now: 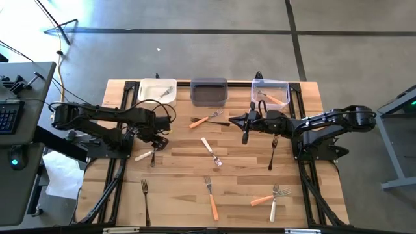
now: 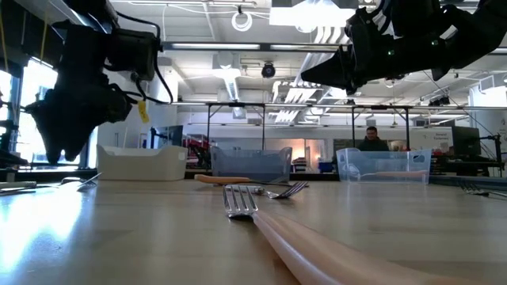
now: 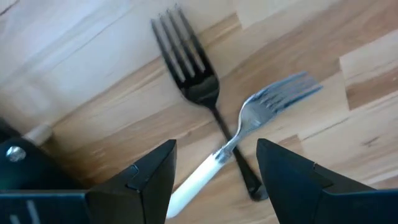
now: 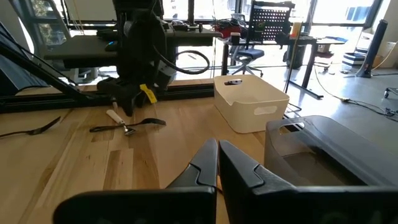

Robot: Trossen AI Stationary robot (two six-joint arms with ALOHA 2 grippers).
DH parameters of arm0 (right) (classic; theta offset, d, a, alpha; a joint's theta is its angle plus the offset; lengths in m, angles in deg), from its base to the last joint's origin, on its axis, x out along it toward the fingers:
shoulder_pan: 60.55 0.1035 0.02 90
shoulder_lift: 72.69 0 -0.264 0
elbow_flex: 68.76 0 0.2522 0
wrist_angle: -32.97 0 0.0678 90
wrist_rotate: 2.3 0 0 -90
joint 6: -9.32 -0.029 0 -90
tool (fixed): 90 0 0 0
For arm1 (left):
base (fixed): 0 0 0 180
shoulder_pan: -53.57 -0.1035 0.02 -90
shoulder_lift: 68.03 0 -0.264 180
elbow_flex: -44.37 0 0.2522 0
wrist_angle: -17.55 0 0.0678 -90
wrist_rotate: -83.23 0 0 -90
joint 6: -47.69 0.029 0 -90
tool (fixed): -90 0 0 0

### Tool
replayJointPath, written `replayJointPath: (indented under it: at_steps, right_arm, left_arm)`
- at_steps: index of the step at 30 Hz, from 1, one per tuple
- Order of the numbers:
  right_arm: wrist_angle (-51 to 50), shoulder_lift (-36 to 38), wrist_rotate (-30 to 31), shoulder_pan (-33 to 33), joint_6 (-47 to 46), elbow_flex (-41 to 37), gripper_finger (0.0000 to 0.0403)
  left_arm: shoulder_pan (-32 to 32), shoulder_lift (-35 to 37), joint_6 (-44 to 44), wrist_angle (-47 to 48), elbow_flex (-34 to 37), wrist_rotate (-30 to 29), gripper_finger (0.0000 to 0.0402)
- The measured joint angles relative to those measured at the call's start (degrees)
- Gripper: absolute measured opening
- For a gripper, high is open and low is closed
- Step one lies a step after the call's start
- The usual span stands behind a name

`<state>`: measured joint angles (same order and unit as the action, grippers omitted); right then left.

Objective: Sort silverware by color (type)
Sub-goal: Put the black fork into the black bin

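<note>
The left pincer (image 3: 214, 171) hangs with its fingers apart over a white fork (image 3: 249, 134) crossed on a black fork (image 3: 199, 87), both flat on the bench (image 1: 175, 188) near the white bin (image 1: 157, 90). The right pincer (image 4: 217, 163) (fingers together, empty) sits before the clear bin (image 1: 270, 91). Other forks lie scattered.

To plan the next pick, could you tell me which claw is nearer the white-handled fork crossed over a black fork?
Left. The left claw hangs open right above that white-handled fork; the right claw is shut, across the table.
</note>
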<state>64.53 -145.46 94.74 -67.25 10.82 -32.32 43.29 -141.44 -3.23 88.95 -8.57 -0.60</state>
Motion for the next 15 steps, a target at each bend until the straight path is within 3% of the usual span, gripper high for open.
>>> replayJointPath:
  at_steps: [15]
  right_arm:
    - [0.0,0.0,0.0,0.0,-0.1,0.0,0.0000]
  left_arm:
    - [-2.1,-8.4,6.2,-2.5,0.0,-2.7,0.0214]
